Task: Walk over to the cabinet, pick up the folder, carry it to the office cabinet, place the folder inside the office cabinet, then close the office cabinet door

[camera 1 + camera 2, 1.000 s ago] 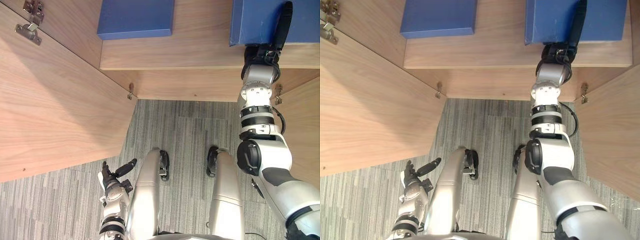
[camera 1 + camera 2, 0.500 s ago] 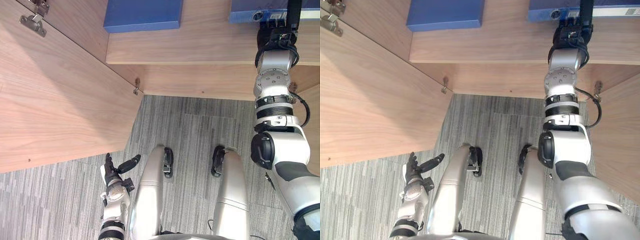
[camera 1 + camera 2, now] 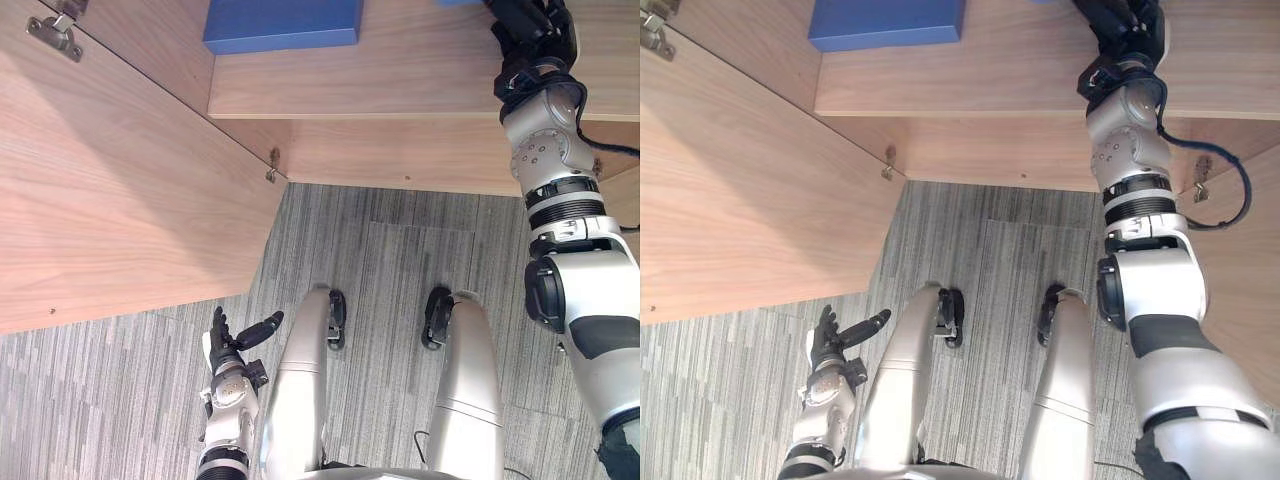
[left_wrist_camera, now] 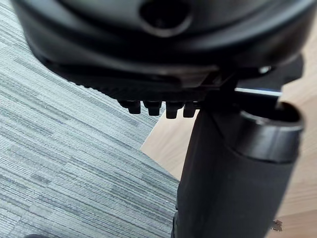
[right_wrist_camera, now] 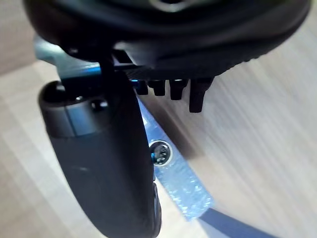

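Observation:
The blue folder [image 5: 171, 171] lies flat on the wooden shelf [image 3: 400, 70] of the open office cabinet, its spine with a round finger hole facing my right hand [image 3: 530, 25]. That hand reaches over the shelf at the far right, fingers straight and thumb [image 5: 104, 163] stretched out just in front of the spine. It holds nothing. My left hand [image 3: 235, 345] hangs low by my side over the carpet, open and empty.
A second blue folder [image 3: 283, 22] rests on the same shelf, further left. The cabinet's left door [image 3: 110, 200] stands swung open beside me, its hinge [image 3: 272, 165] at the corner. The right door [image 3: 1240, 270] is open too. Grey striped carpet [image 3: 400, 260] lies below.
My right arm has stretched deeper into the cabinet and the folder has slid back along the shelf. The thumb no longer lies over the folder. The left hand has barely moved.

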You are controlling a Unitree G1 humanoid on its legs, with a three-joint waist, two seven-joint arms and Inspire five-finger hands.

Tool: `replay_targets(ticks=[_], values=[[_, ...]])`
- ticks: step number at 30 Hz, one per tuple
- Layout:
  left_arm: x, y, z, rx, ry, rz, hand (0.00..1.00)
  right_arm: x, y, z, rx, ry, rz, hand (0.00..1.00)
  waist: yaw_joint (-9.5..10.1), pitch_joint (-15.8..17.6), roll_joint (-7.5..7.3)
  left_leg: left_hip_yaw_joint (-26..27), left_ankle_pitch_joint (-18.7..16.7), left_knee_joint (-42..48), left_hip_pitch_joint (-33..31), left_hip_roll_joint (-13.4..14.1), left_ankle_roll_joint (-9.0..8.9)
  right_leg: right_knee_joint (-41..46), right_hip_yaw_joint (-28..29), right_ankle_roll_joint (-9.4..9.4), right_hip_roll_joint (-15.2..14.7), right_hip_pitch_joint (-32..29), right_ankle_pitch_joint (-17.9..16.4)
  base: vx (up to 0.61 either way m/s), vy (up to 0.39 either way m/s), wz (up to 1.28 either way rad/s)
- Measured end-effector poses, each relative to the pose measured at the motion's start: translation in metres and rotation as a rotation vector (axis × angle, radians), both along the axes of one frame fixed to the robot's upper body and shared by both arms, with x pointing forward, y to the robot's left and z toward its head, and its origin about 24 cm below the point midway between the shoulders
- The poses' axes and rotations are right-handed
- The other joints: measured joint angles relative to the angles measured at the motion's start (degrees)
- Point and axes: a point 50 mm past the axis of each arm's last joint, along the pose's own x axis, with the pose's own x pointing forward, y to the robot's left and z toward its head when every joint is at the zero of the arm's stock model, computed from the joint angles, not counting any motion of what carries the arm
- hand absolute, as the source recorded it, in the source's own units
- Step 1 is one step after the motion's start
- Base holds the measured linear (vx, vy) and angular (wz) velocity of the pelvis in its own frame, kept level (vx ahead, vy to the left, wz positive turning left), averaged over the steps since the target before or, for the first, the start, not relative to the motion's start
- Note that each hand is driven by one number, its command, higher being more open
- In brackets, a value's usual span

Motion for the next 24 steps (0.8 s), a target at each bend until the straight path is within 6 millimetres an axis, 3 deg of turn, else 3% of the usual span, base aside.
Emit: replay_targets(ticks=[4, 6, 17, 19, 21, 24], values=[[0.001, -0.001, 0.000, 0.007, -0.002, -0.035, 1.00, 0.000, -0.003, 0.001, -0.298, 0.038, -0.015, 1.00, -0.50, 0.01, -0.02, 0.00, -0.05, 0.00, -0.24, 0.29, -0.10, -0.09, -0.02, 0.00, 0.33, -0.25, 0.01, 0.02, 0.064, -0.03], [0.001, -0.002, 0.000, 0.008, -0.005, -0.051, 1.00, -0.001, -0.007, 0.002, -0.359, 0.045, -0.011, 1.00, -0.55, 0.02, -0.03, 0.00, -0.06, -0.05, -0.24, 0.36, -0.12, -0.16, -0.06, 0.00, 0.40, -0.26, 0.01, 0.02, 0.086, -0.02], [0.001, -0.002, -0.001, 0.012, -0.002, -0.108, 1.00, -0.006, -0.028, -0.002, -0.476, 0.072, 0.047, 1.00, -1.12, 0.42, -0.86, 0.69, -0.06, -1.03, 0.35, 0.59, -0.15, -1.33, 0.37, 0.64, 0.78, -0.03, 0.36, 0.02, 0.097, -0.03], [0.000, -0.001, -0.001, 0.009, 0.000, -0.109, 1.00, -0.007, -0.025, -0.003, -0.669, 0.098, 0.003, 1.00, -1.42, 0.43, -1.33, 1.31, -0.05, -1.75, 1.00, 0.86, -0.14, -2.00, 0.89, 1.02, 1.09, 0.27, 0.61, 0.03, 0.107, -0.14], [-0.002, 0.004, -0.002, 0.007, 0.004, -0.086, 1.00, -0.009, -0.009, -0.006, -0.997, 0.097, -0.061, 1.00, -1.73, 0.35, -2.34, 2.19, -0.04, -2.89, 1.78, 1.56, -0.14, -3.47, 1.36, 1.86, 1.89, 0.65, 1.16, 0.04, 0.123, -0.21], [-0.005, 0.008, -0.003, 0.007, 0.008, -0.066, 1.00, -0.009, 0.007, -0.018, -1.299, 0.103, -0.110, 1.00, -2.16, 0.42, -3.54, 2.98, -0.02, -4.29, 3.48, 1.69, -0.14, -4.84, 1.74, 1.89, 2.09, 2.01, 1.37, 0.04, 0.127, -0.10]])
